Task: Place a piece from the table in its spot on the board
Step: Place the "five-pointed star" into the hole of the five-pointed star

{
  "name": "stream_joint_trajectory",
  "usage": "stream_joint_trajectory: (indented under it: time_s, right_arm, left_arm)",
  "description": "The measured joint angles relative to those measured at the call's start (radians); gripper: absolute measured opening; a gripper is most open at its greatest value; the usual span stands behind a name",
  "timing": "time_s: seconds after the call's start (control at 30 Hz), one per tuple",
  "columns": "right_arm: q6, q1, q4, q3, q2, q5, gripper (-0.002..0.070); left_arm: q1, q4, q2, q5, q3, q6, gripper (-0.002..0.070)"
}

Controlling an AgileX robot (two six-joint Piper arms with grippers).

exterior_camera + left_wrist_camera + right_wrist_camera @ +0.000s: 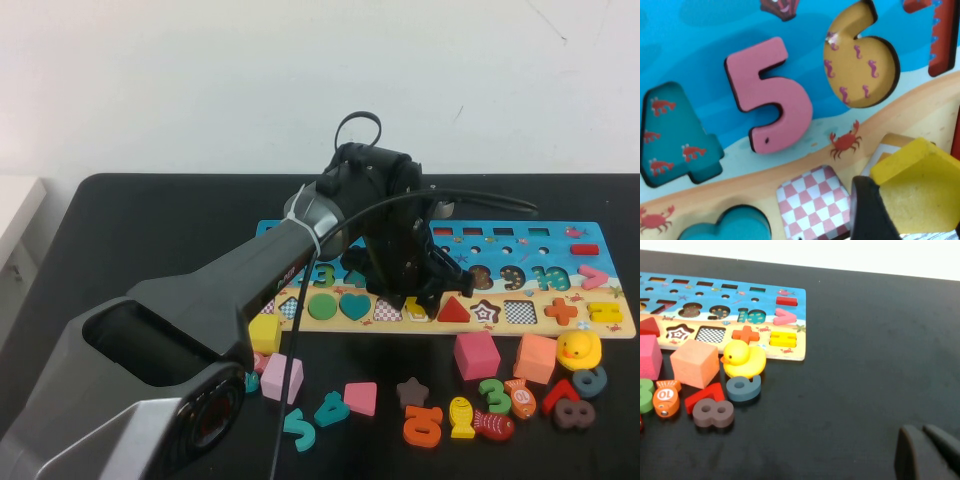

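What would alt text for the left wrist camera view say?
The left end effector holds a yellow pentagon piece just above the puzzle board, beside a pink checkered recess. Behind sit a pink 5 and empty 4 and 6 recesses.

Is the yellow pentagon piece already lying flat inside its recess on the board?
No: in the left wrist view the yellow pentagon sits tilted above the board, gripped by the left pincer.
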Motion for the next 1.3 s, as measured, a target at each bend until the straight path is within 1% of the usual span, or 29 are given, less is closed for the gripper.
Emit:
stream_joint_trajectory:
  time_s: [0.43,0.93,1.3]
  right_arm:
    - [0.0,0.0,0.0,0.0,0.0,0.0,0.0018]
    - [-0.001,0.0,0.0,0.0,0.0,0.0,0.0018]
    - [-0.001,0.0,0.0,0.0,0.0,0.0,0.0018]
  left_arm:
    - [0.0,-0.002,0.023,-0.011,-0.006,0.0,0.0309]
    - [0.0,-0.002,0.028,0.034,-0.012,0.03,0.0309]
    - [0.002,-0.041,0.047,0.047,-0.073,0.057,0.0313]
